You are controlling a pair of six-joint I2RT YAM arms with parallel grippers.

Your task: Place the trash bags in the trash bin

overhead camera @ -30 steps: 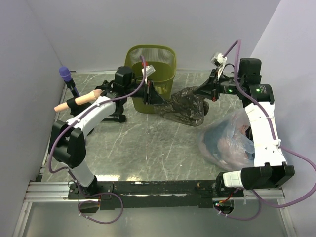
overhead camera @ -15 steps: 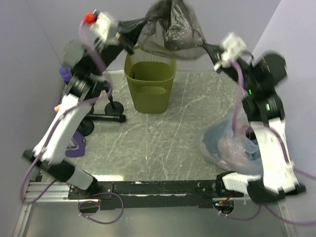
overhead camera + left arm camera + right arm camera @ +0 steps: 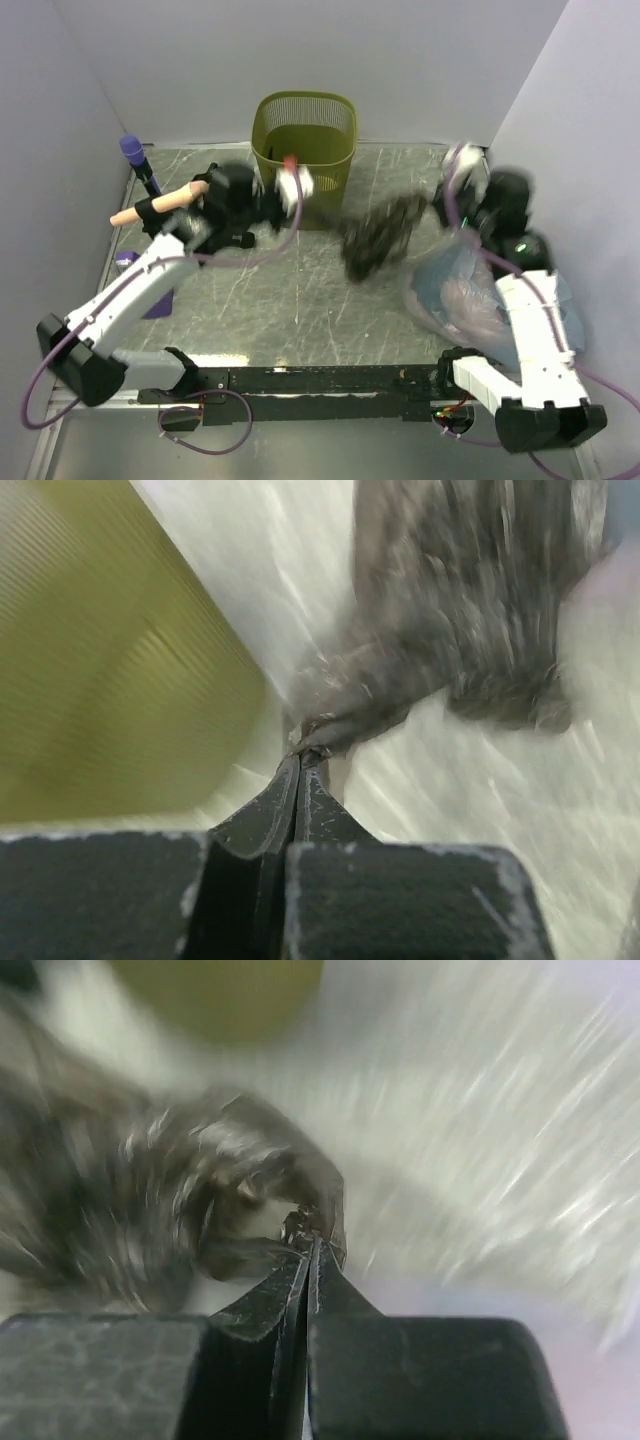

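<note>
A: Where's the trash bag (image 3: 378, 236) now?
B: No longer high above the trash bin (image 3: 335, 160); it hangs low beside it, outside.
A: The pincers?
B: Left gripper (image 3: 300, 760) and right gripper (image 3: 305, 1228) both stay clamped on its edges.

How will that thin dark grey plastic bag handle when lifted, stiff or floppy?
Likely floppy: the thin dark grey plastic bag sags crumpled between left gripper and right gripper. Probably light, being thin crinkled film. Pinched corners may slip.

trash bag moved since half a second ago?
Yes. The trash bag has come down: it was above the trash bin's rim, and now hangs low, to the right of the bin and nearer the arm bases.
</note>
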